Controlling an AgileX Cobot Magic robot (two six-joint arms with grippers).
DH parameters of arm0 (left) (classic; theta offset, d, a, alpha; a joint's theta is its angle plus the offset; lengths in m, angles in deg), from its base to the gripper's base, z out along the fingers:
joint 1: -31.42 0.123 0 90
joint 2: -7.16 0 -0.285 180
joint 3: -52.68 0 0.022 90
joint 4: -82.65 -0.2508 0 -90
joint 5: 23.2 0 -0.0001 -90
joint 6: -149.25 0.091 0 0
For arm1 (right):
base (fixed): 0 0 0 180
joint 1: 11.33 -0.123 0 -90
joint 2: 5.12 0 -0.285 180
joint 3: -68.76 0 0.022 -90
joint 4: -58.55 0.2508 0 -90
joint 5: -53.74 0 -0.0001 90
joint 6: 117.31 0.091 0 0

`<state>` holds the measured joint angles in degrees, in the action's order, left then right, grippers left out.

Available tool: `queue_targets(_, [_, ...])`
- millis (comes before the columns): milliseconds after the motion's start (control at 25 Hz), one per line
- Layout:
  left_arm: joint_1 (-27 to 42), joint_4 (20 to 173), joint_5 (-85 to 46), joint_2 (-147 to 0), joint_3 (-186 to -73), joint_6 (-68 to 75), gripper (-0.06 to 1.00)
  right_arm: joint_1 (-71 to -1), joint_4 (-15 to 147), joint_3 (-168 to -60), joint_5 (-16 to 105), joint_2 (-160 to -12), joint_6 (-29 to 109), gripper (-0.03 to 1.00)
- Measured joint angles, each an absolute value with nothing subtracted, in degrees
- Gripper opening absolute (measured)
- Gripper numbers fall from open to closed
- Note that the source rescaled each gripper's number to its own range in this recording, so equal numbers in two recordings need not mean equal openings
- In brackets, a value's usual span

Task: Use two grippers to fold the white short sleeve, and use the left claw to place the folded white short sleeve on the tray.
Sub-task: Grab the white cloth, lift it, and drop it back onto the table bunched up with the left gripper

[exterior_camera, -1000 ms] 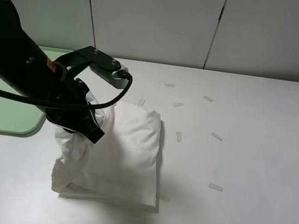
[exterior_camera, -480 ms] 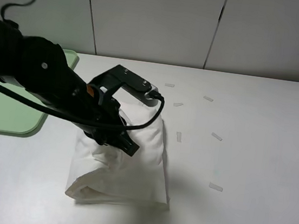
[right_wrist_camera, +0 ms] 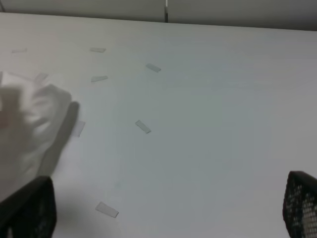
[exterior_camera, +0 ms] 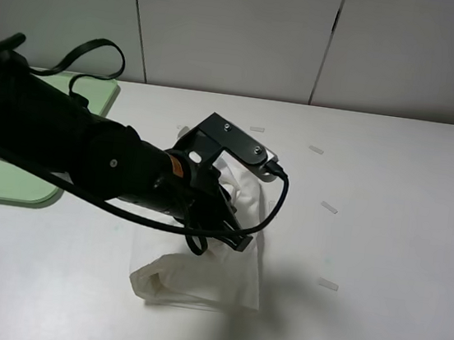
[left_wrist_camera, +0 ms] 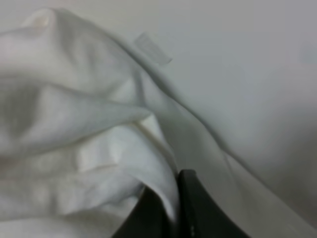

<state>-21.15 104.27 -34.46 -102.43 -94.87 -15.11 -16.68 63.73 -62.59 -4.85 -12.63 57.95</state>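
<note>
Off-white cotton short sleeve (exterior_camera: 214, 272), bunched at table centre, long axis 12 to 6 o'clock. Black left claw (left_wrist_camera: 174, 210) pinches its fabric. Right claw's fingers (right_wrist_camera: 27, 210) spread apart. Left arm hides shirt's upper part.

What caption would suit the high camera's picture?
Left tool grips the folded white shirt on the table, green tray waiting alongside.

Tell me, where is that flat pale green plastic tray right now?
In the high view, the flat pale green plastic tray lies at the table's far left edge, partly behind the black left arm, left of the white shirt.
</note>
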Motion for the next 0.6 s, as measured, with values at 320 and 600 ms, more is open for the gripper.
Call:
queue_targets(320, [-26.2,92.33,-40.57,-103.61,-94.87,-15.17,0.62,-16.68,63.78,-62.59,-4.85,-12.63,57.95,1.0])
queue_targets(600, [-28.1,79.63,-48.04,-103.61,-94.87,-15.17,0.84,-16.68,63.78,-62.59,-4.85,-12.63,57.95,1.0])
